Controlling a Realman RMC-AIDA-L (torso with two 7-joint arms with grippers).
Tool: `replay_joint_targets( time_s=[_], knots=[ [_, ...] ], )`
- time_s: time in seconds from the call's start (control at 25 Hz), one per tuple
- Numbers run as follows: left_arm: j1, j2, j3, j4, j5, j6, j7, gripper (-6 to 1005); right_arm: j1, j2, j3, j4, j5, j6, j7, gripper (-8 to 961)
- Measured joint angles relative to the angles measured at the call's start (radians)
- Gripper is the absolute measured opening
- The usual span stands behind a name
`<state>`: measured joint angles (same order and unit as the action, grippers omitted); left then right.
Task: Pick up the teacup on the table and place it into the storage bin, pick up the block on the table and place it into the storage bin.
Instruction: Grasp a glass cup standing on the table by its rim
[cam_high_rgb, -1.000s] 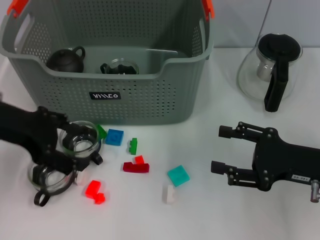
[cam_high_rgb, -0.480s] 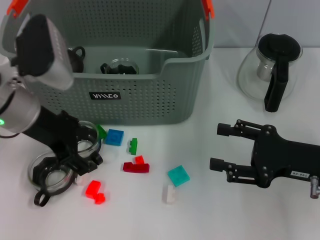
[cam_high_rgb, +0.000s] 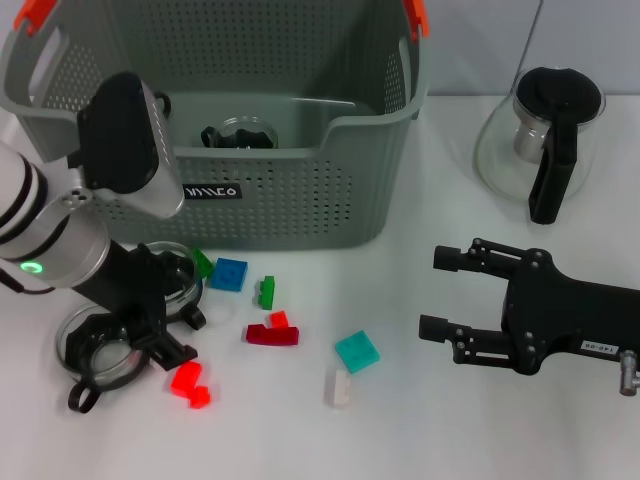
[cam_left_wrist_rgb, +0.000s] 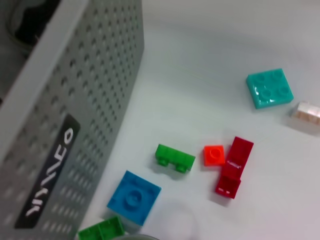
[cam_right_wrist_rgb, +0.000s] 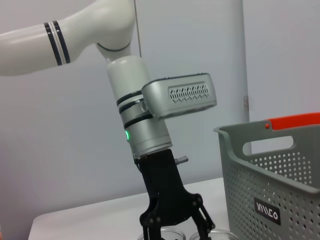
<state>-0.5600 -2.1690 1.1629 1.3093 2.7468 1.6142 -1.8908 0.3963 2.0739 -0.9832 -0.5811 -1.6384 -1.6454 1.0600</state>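
Head view: two clear glass teacups are seen on the white desk (cam_high_rgb: 560, 420) near its left edge, one (cam_high_rgb: 172, 276) just before the storage bin (cam_high_rgb: 300, 205), the other (cam_high_rgb: 100, 352) nearer the robot. The left tool (cam_high_rgb: 155, 315) is lowered between them, black fingers spread around the rims; no cup is seen clamped. Small studded plastic blocks are scattered beside them: blue (cam_high_rgb: 229, 274), green (cam_high_rgb: 265, 291), dark red (cam_high_rgb: 271, 335), bright red (cam_high_rgb: 188, 382), teal (cam_high_rgb: 357, 351). The bin's grey walls are perforated. Open desk lies to the right, where the right tool (cam_high_rgb: 447, 293) is held with fingers apart near a glass pot (cam_high_rgb: 540, 135).
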Motion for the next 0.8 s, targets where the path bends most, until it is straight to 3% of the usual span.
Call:
replay_joint_targets(
  time_s=[0.44, 0.8],
  knots=[
    [-0.001, 0.0, 0.024, 0.022, 0.005, 0.154, -0.051, 901, 0.002, -0.003, 0.0, -0.009, 0.0, 0.001, 0.026, 821],
    [0.002, -0.006, 0.053, 0.009, -0.044, 0.055, -0.104, 880, 0.008, -0.003, 0.0, -0.005, 0.0, 0.01, 0.026, 820]
  ],
)
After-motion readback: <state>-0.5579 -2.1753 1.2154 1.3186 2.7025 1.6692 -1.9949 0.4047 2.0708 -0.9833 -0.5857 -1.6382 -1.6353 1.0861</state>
